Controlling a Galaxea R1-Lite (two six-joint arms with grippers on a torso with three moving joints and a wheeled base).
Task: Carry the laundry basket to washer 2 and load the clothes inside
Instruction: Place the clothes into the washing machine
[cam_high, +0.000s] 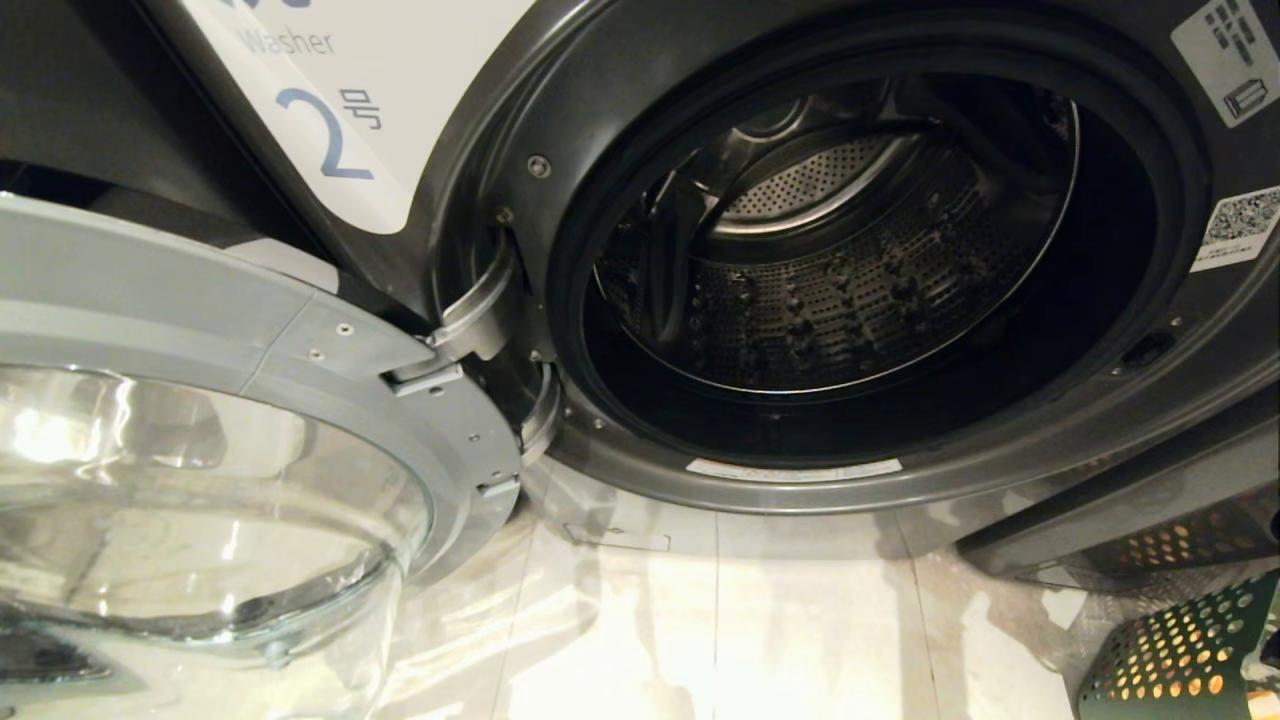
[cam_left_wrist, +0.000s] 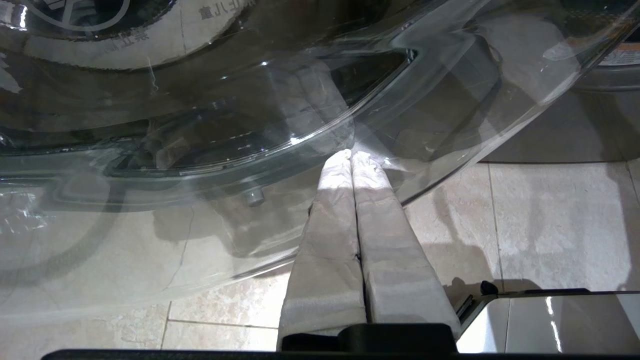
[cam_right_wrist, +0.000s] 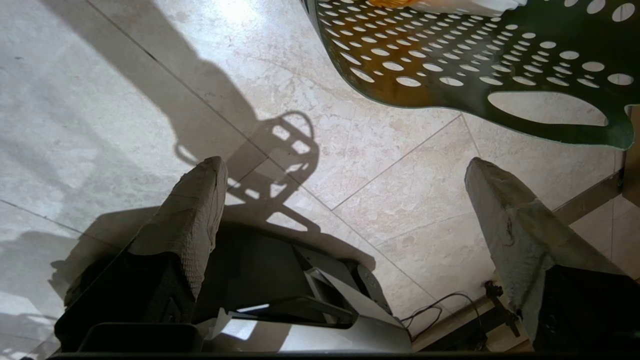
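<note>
Washer 2 (cam_high: 1150, 420), dark grey with a white label bearing a blue "2" (cam_high: 330, 130), fills the head view. Its round door (cam_high: 300, 330) is swung open to the left, and the perforated steel drum (cam_high: 820, 290) shows no clothes inside. The green laundry basket (cam_high: 1180, 650) stands on the floor at the lower right. In the right wrist view the basket's (cam_right_wrist: 475, 65) holed wall and handle loop hang beyond my open right gripper (cam_right_wrist: 345, 165), which holds nothing. A sliver of yellow and white clothes (cam_right_wrist: 465, 6) shows over the rim. My left gripper (cam_left_wrist: 351, 156) is shut and empty, its tips against the door's glass bowl (cam_left_wrist: 200, 125).
Pale floor tiles (cam_high: 760, 620) spread in front of the washer. My own base (cam_right_wrist: 325, 310) and a thin black cable (cam_right_wrist: 440, 310) lie below the right gripper. The open door takes up the left side of the space before the drum opening.
</note>
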